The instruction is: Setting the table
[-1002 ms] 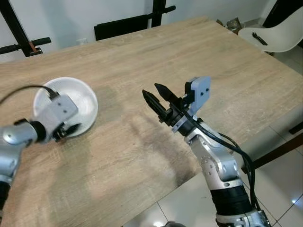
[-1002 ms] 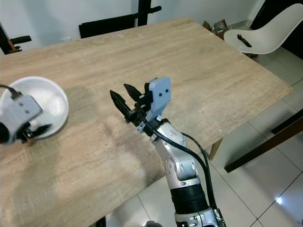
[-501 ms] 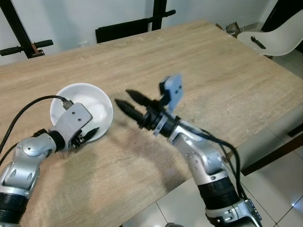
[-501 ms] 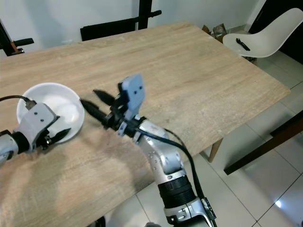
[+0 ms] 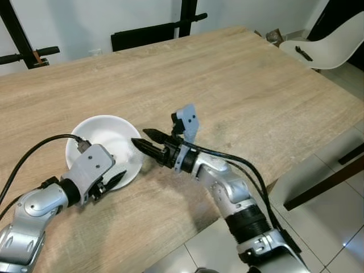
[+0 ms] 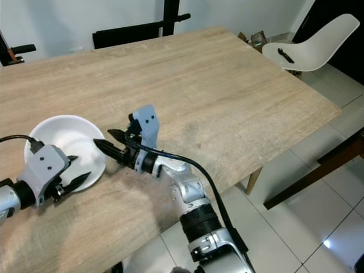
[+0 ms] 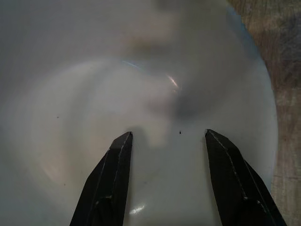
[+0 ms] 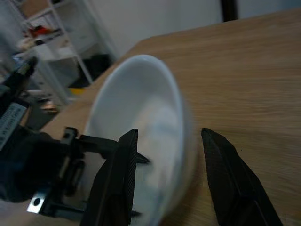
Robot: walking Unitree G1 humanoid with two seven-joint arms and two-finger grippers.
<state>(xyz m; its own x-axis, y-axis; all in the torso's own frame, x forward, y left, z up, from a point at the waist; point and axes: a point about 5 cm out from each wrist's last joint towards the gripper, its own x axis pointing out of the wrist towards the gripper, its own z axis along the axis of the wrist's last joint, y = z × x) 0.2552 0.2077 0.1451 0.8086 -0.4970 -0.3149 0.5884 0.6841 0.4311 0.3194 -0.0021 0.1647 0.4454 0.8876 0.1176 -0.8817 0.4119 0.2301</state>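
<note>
My left gripper (image 5: 111,181) sits at the near rim of the bowl (image 5: 108,133), fingers (image 7: 110,181) spread. My right gripper (image 5: 147,143) reaches across to the bowl's right rim, fingers (image 8: 120,181) parted astride it, forearm low and extended.

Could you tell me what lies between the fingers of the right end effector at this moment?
In the right wrist view, the near rim of the white bowl sits between the open fingers of the right end effector. The left end effector reaches over the opposite rim.
</note>
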